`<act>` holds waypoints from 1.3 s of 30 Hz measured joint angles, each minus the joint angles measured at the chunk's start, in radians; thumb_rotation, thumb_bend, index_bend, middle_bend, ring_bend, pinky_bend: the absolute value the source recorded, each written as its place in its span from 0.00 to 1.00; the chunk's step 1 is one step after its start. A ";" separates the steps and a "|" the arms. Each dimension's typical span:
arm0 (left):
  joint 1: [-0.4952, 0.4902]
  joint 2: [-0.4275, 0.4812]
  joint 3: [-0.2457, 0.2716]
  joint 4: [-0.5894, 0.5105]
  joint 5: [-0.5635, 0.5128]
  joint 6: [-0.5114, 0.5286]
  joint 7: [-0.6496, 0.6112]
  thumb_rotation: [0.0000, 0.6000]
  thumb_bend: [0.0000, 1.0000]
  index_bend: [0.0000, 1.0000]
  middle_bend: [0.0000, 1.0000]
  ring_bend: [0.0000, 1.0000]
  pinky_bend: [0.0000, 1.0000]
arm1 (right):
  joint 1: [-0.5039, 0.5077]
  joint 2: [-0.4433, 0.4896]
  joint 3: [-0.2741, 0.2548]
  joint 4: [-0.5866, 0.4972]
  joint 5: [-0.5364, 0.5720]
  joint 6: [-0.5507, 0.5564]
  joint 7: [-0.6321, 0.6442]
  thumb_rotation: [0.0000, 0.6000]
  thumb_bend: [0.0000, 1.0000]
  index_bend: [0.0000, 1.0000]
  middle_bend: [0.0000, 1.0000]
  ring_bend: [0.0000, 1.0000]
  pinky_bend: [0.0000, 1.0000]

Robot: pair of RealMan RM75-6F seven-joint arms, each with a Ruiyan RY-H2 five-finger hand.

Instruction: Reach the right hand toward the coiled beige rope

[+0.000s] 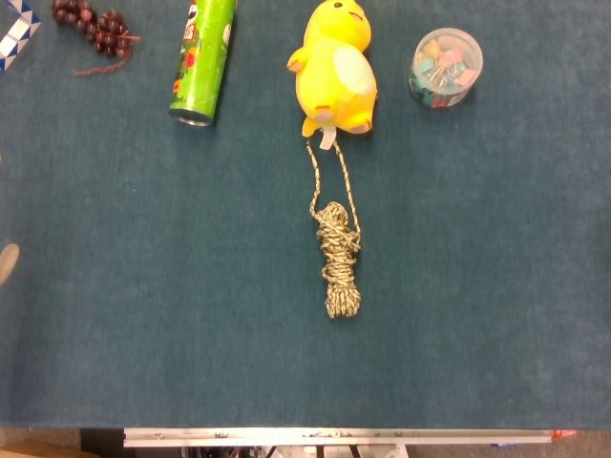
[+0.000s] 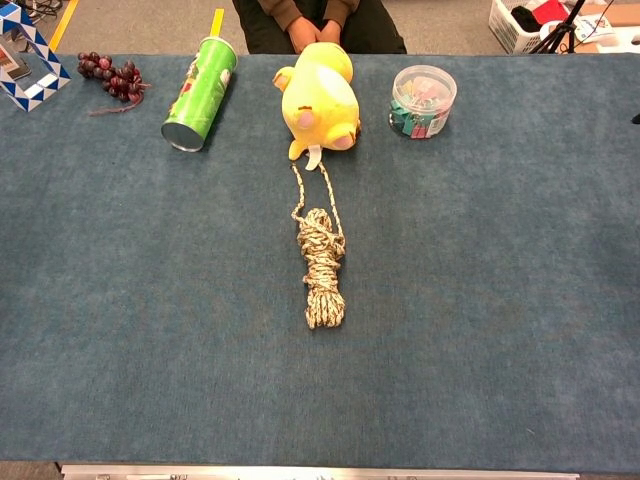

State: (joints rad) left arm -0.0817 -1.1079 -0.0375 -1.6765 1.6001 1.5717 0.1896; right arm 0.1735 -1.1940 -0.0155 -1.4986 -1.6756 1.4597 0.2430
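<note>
A metal rail (image 1: 334, 436) is seen along the near edge of the table (image 2: 520, 330), which is covered in blue-green felt. The rope (image 2: 322, 267) lies coiled mid-table, long axis running near to far, two loose strands leading away to the duck (image 2: 318, 103). At the far edge are laid grapes (image 2: 110, 77), a green can (image 2: 199, 93) on its side, and a clip tub (image 2: 423, 100). Beyond, a seated person (image 2: 315, 20) and bare floor are noted. Only a tip of each hand is seen; finger state cannot be told.
</note>
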 measured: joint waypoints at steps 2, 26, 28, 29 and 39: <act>0.000 0.000 0.001 -0.001 0.002 0.001 0.000 1.00 0.23 0.00 0.00 0.00 0.00 | 0.022 -0.012 -0.004 0.000 -0.023 -0.019 0.033 1.00 0.82 0.07 0.24 0.22 0.44; 0.024 0.027 0.001 -0.035 0.008 0.036 0.017 1.00 0.23 0.00 0.00 0.00 0.00 | 0.444 -0.324 0.013 0.058 -0.244 -0.198 0.497 1.00 0.83 0.00 0.07 0.57 0.79; 0.024 0.027 0.000 -0.036 0.008 0.035 0.020 1.00 0.23 0.00 0.00 0.00 0.00 | 0.456 -0.338 0.007 0.062 -0.260 -0.184 0.502 1.00 0.83 0.00 0.07 0.57 0.79; 0.024 0.026 0.000 -0.037 0.008 0.035 0.021 1.00 0.23 0.00 0.00 0.00 0.00 | 0.461 -0.343 0.004 0.063 -0.267 -0.177 0.502 1.00 0.83 0.00 0.07 0.57 0.79; 0.019 0.022 -0.002 -0.039 0.010 0.027 0.034 1.00 0.23 0.00 0.00 0.00 0.00 | 0.510 -0.365 -0.033 0.047 -0.315 -0.125 0.505 1.00 0.83 0.00 0.15 0.61 0.82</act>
State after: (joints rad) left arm -0.0626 -1.0857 -0.0399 -1.7155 1.6096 1.5983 0.2240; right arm 0.6836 -1.5587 -0.0489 -1.4512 -1.9904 1.3345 0.7482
